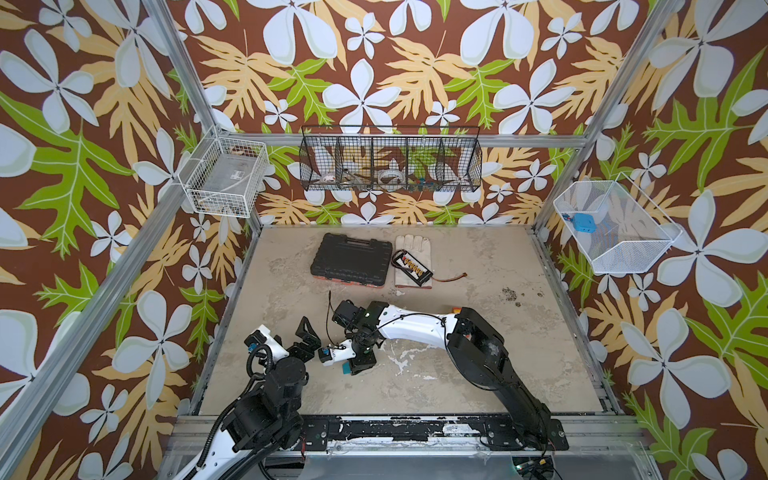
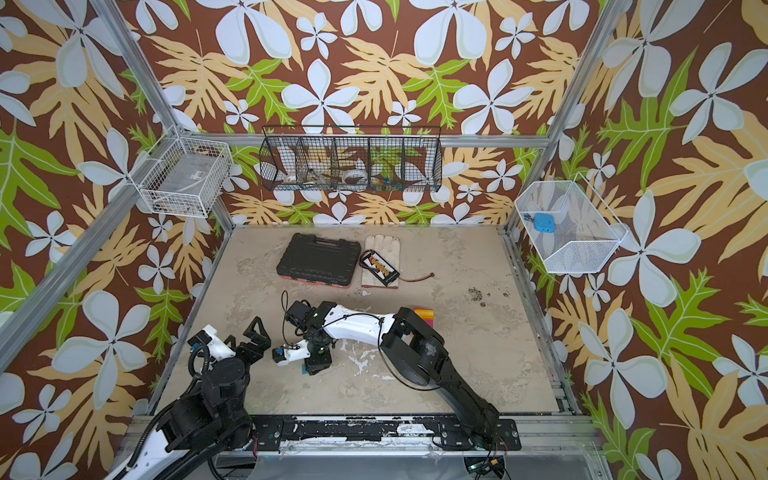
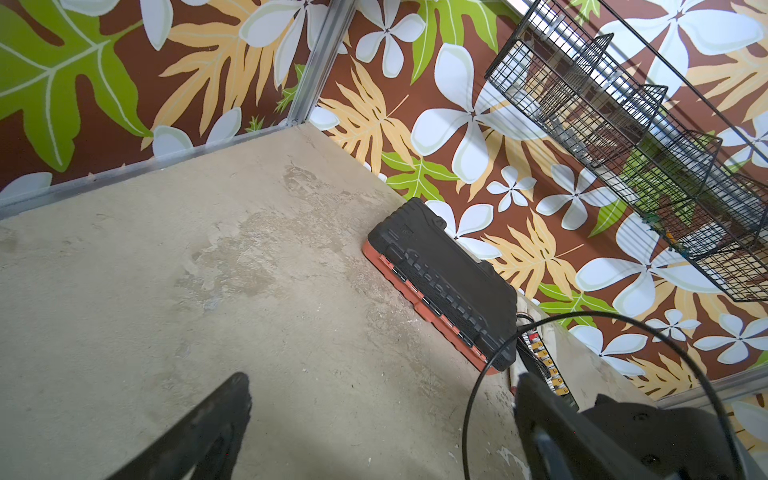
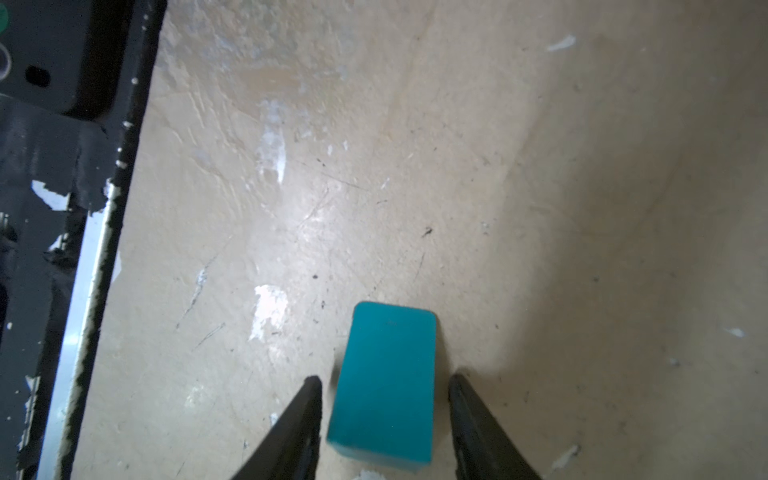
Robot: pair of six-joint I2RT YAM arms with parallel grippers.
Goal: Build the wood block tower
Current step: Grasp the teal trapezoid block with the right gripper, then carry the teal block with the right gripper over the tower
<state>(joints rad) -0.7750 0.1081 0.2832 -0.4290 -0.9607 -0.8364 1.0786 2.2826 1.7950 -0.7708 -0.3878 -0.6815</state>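
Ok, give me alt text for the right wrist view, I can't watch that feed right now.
A teal block lies on the scuffed tan tabletop between the black fingertips of the right gripper, a thin gap on each side, so nothing grips it yet. A chipped black rail runs along one edge.

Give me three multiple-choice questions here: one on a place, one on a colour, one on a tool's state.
1. In a top view the glove lies: A) right of the black case; B) left of it; C) atop it.
2. The block between the fingers of the right tool is: A) red; B) teal; C) yellow.
3. The left tool is: A) shut on a block; B) shut, empty; C) open, empty.
1A, glove beside case; 2B, right wrist view shows teal; 3C, fingers wide apart, nothing between.
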